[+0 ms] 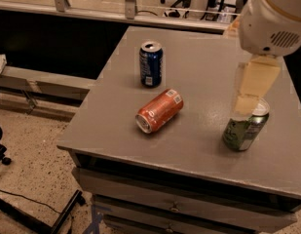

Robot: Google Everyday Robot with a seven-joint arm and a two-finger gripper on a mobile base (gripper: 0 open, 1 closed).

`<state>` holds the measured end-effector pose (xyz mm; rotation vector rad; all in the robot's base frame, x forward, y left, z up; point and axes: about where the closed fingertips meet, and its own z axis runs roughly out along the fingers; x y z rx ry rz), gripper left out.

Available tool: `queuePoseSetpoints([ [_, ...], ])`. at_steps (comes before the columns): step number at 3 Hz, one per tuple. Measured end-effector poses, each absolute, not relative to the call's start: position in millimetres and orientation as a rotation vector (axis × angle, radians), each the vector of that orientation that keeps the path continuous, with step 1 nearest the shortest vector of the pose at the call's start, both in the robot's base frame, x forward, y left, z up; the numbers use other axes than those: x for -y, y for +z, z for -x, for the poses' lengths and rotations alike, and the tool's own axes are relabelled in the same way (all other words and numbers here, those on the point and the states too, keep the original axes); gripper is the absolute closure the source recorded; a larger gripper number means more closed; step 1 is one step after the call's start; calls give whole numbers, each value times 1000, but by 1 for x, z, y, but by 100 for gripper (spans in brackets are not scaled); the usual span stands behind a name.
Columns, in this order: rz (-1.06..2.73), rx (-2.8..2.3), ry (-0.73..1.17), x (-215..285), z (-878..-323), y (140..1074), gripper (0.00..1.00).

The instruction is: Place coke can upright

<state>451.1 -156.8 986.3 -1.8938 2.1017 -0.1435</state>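
The coke can lies on its side near the middle of the grey table, its silver top facing the front left and a small white label patch on its far end. My gripper hangs from the white arm housing at the right. It is above the table, right of the coke can and well apart from it. It overlaps the top of the green can in the picture and holds nothing that I can see.
A blue can stands upright behind the coke can. A green can stands upright at the front right, under my gripper. The table's front edge has drawers below it. A floor drop lies to the left.
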Motion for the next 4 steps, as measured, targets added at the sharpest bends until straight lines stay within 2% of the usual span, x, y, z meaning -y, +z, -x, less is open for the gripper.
queuePoseSetpoints([
  [2, 2037, -1965, -105, 90, -472, 982, 0],
  [4, 2213, -1795, -24, 58, -466, 956, 0],
])
